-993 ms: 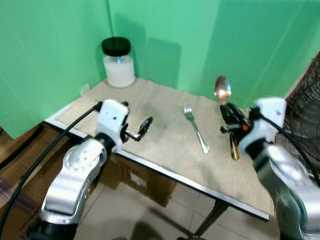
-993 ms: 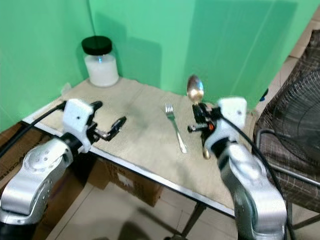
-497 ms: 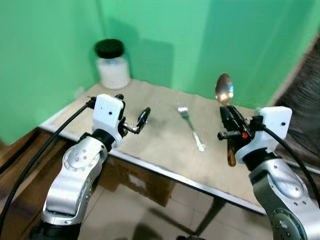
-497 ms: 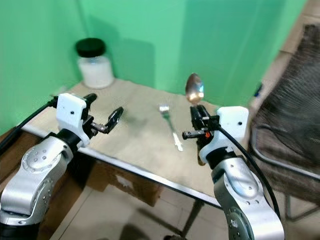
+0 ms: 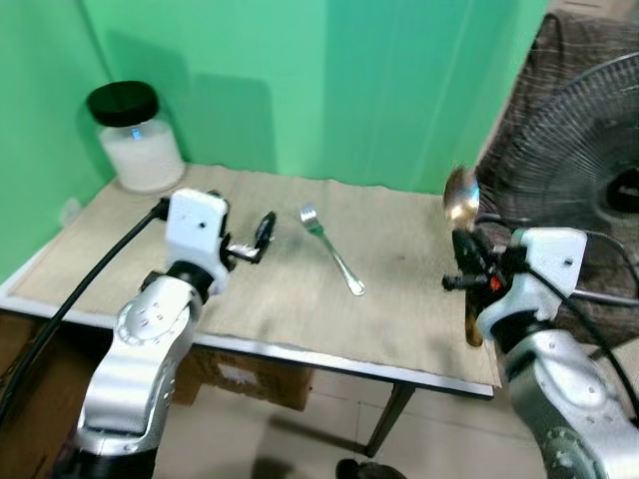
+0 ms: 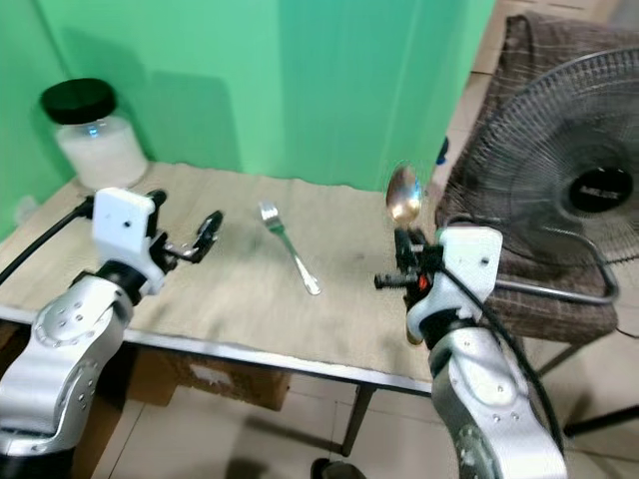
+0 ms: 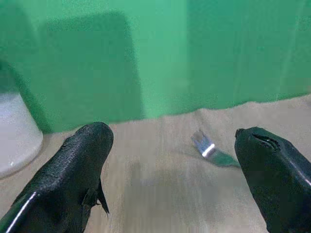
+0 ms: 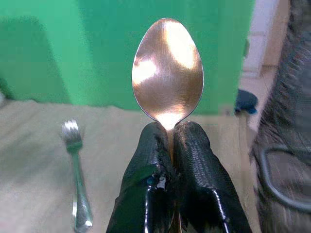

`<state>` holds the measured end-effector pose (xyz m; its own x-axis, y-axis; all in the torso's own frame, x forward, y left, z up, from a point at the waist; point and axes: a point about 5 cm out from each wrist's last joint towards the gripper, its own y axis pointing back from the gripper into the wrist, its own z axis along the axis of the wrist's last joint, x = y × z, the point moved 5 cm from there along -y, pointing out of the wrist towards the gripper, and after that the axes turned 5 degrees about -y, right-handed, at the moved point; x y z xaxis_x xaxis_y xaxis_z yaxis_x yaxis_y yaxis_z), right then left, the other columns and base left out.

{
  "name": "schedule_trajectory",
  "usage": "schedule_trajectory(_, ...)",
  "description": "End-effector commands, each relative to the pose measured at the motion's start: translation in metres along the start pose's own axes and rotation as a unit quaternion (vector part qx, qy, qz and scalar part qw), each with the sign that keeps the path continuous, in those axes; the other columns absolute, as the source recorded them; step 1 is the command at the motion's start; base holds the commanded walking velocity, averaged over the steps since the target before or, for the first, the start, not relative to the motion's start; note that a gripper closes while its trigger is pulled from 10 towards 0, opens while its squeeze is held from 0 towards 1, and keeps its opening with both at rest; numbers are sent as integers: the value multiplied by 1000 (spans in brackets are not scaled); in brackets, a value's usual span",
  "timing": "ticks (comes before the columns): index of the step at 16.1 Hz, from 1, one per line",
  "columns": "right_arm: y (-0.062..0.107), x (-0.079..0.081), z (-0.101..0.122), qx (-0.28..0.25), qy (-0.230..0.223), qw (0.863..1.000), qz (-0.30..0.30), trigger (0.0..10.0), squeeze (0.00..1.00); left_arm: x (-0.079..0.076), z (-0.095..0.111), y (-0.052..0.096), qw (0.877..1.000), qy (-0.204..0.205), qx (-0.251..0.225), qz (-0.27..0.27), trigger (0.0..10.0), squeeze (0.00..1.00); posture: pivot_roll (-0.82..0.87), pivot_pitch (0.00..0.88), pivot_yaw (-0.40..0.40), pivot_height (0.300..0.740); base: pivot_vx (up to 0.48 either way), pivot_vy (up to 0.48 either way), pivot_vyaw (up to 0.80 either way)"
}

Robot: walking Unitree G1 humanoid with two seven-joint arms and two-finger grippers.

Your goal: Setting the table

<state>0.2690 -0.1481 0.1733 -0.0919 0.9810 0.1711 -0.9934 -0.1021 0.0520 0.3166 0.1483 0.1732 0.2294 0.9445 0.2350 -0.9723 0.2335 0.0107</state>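
A silver fork (image 5: 331,249) lies on the beige mat of the table (image 5: 399,329), near its middle. My right gripper (image 5: 465,251) hovers over the table's right end, shut on a copper-coloured spoon (image 5: 461,199) held upright with its bowl (image 8: 167,68) up. The spoon's handle (image 5: 472,324) hangs down past the fingers (image 8: 192,160). My left gripper (image 5: 258,232) floats open above the mat, just left of the fork (image 7: 210,149), with nothing between its fingers (image 7: 73,170).
A glass jar (image 5: 135,140) of white powder with a black lid stands at the table's back left corner. Green screens close the back and left. A standing fan (image 6: 574,190) and a brown checked chair are right of the table.
The camera has swung to the right, bringing the fan into view. Both grippers keep their hold and stance; the spoon stays upright in the right one.
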Motion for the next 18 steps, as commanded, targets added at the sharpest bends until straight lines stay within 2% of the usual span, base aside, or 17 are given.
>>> schedule_trajectory(1,-1,-2,1,-4,6,1000,-8,10000,0,3,3,3,1000,0,-3,12,10000,0,37,0,-25,740,0,0,-800)
schedule_trajectory(8,-4,-2,0,8,29,1000,-9,10000,0,-2,5,3,1000,-14,-9,0,10000,0,37,0,-26,740,0,0,-800)
schedule_trajectory(12,-2,-4,-4,23,3,1000,-12,10000,0,-5,6,3,1000,-19,-10,-8,10000,0,32,0,-22,740,0,0,-800)
schedule_trajectory(18,0,-7,-7,32,-4,999,-19,10000,0,-7,8,3,1000,-15,-17,-13,10000,0,33,0,-24,740,0,0,-800)
